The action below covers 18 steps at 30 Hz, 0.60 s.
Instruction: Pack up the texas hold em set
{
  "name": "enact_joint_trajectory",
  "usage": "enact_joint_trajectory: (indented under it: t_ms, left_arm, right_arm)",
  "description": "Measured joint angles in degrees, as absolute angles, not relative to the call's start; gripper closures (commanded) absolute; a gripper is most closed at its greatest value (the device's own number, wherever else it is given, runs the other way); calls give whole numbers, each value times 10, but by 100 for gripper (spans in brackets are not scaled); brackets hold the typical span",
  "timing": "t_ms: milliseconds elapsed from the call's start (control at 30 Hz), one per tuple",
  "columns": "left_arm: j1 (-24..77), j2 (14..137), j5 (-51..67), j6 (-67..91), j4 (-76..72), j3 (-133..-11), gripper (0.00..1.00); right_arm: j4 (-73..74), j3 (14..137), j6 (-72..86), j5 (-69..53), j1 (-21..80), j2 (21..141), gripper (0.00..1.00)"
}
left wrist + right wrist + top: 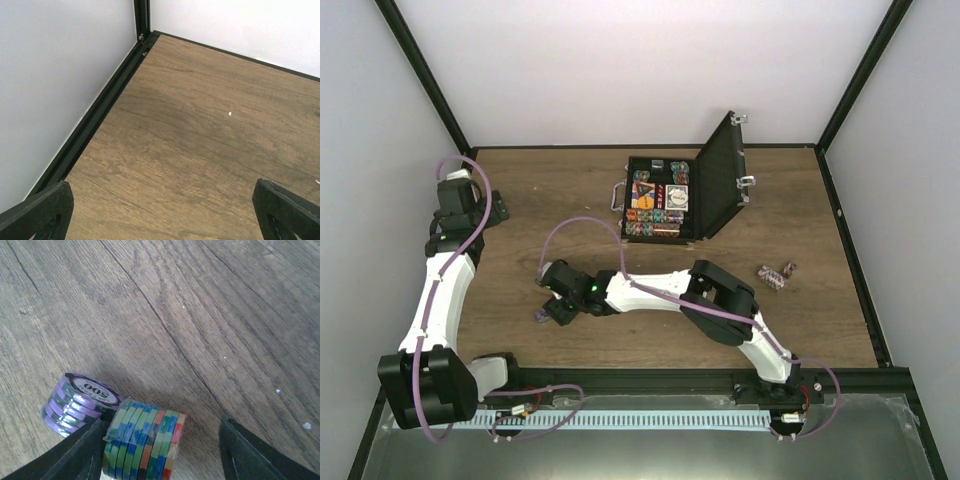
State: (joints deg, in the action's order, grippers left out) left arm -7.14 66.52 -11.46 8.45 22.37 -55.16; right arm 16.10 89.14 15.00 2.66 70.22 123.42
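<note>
Far left: my left gripper (160, 202) is up near the back-left corner of the table (520, 200), close to the side wall (55, 75). Fingers spread wide, nothing between them, only bare wood under it. Released.

Centre-left: my right arm reaches across to the left, and the right gripper (160, 440) is low over the front part of the table. Two stacks here. The purple chip stack (80, 400) stands tilted, its top chip marked 5000, just outside the left finger (75, 455). The multicoloured chip stack (142, 442) (green, blue, orange, red) lies on its side between the fingers, touching the purple one and up against the left finger. The right finger (255, 452) is apart from it, with bare wood showing in the gap. So the jaws straddle that stack but are not clamped; nothing grasped.

Centre-back: the briefcase (630, 205) sits open, with a silver handle on its left side. The lid (725, 180) stands upright on its right side. Chips and cards fill the tray; the exact compartments are too small to tell.

Right: the loose chip stacks (775, 275), two of them, lie side by side on the wood, well apart from the briefcase and from both grippers.
</note>
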Motion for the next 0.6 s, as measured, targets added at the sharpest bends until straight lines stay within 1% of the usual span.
enact_joint_trajectory:
  t_ms: [233, 367, 567, 600]
  left_arm:
    - [-71, 665, -115, 85, 224, -552, 0]
    - [-71, 665, -115, 85, 224, -552, 0]
    - [-71, 665, -115, 84, 224, -552, 0]
    - [-71, 665, -115, 84, 224, -552, 0]
  right_arm:
    - [173, 904, 150, 31, 703, 1242, 52]
    - [179, 904, 153, 35, 703, 1242, 55]
    - [181, 904, 155, 40, 703, 1242, 56]
    - [181, 904, 155, 41, 703, 1243, 58]
